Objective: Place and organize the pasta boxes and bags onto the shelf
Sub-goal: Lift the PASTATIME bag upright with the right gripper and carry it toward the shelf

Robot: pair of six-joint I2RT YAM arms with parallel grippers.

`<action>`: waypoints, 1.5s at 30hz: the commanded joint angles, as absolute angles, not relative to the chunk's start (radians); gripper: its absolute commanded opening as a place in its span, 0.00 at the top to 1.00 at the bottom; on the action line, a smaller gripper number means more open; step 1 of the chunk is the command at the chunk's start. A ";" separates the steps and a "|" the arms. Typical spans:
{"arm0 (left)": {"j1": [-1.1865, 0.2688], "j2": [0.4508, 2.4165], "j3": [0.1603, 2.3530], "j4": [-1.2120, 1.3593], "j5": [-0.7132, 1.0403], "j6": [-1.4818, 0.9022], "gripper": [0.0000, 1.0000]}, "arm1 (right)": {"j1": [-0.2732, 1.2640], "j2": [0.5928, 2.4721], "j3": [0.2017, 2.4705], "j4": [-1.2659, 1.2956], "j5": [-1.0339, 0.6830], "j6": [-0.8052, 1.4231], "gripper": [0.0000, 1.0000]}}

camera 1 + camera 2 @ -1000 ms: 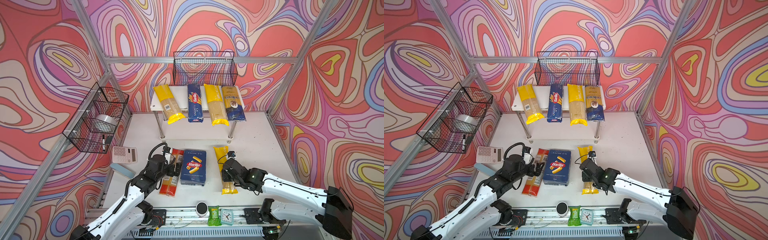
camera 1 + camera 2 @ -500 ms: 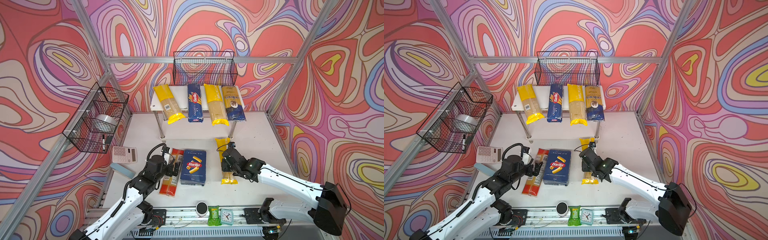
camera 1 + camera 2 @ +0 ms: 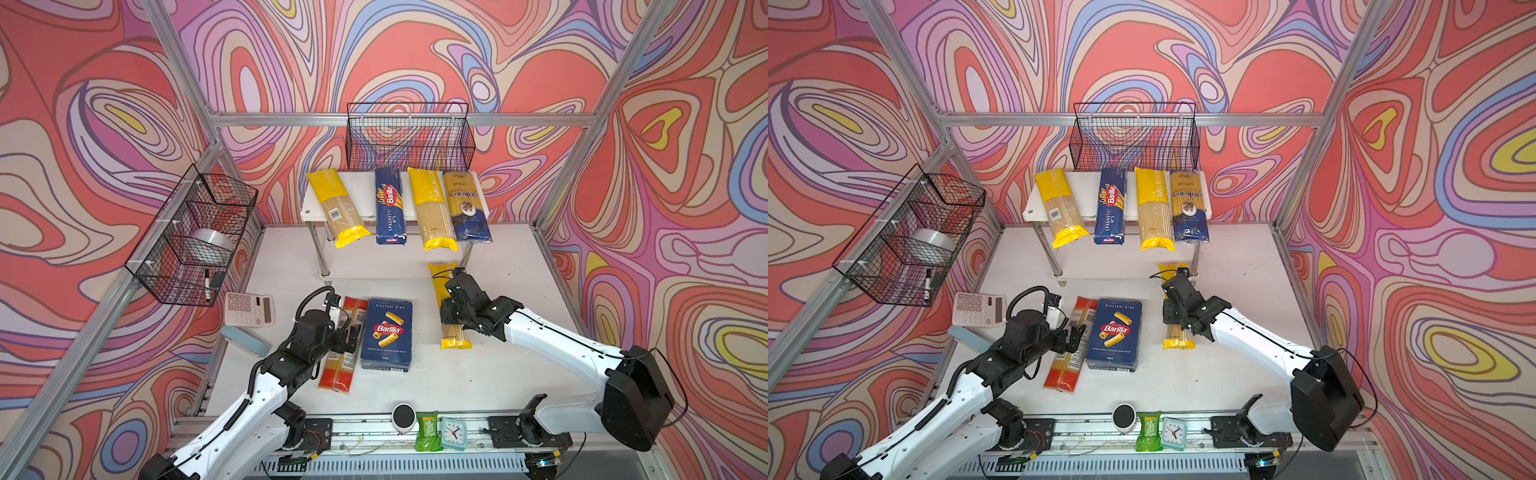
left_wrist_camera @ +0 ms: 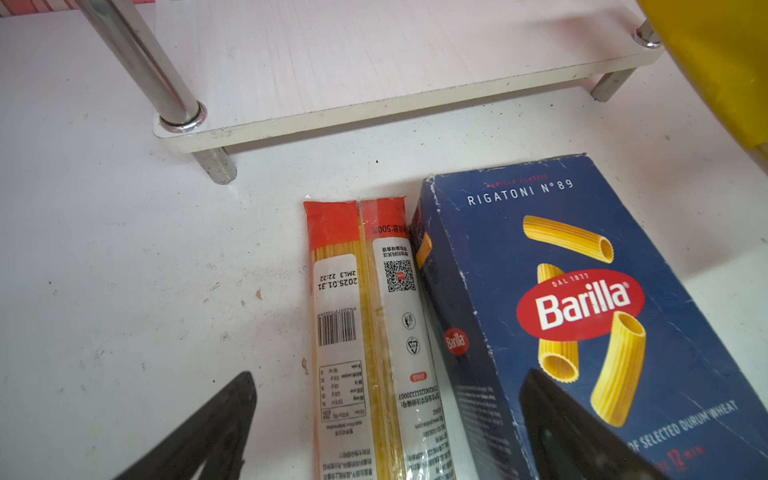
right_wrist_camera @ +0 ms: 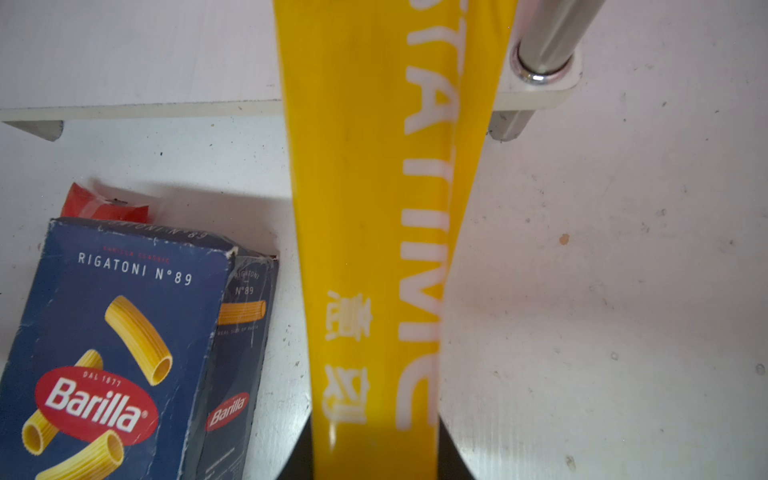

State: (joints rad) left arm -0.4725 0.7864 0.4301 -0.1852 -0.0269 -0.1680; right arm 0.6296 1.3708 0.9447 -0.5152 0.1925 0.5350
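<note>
top of the shelf (image 3: 365,195) has three bags (image 3: 432,208) plus the spaghetti box (image 3: 390,205). right gripper (image 3: 449,318) is clamped on a yellow bag (image 3: 456,337), left gripper (image 3: 348,338) gaping wide

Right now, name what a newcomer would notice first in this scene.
The swirling red, pink and lilac patterned walls fill the background. At the back, the white two-tier shelf carries four long pasta packs in a row on its top board. In front, the right gripper is shut on a yellow-ended clear spaghetti packet pointing at the shelf.
</note>
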 commanded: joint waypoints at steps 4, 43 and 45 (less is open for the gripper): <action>-0.475 0.785 0.443 -0.193 -0.017 -0.151 0.00 | 0.583 1.409 1.039 -0.410 0.179 0.492 1.00; -0.475 0.755 0.431 -0.195 -0.055 -0.167 0.00 | 0.393 1.825 1.339 -0.312 0.178 0.453 0.99; -0.475 0.752 0.429 -0.195 -0.057 -0.167 0.00 | 0.384 1.831 1.336 -0.317 0.180 0.455 0.87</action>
State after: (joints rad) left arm -0.4725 0.7654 0.4301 -0.1871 -0.0399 -0.1650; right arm 0.4019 1.8256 1.3003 -0.3878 0.1417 0.4641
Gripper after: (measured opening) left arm 0.999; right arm 0.252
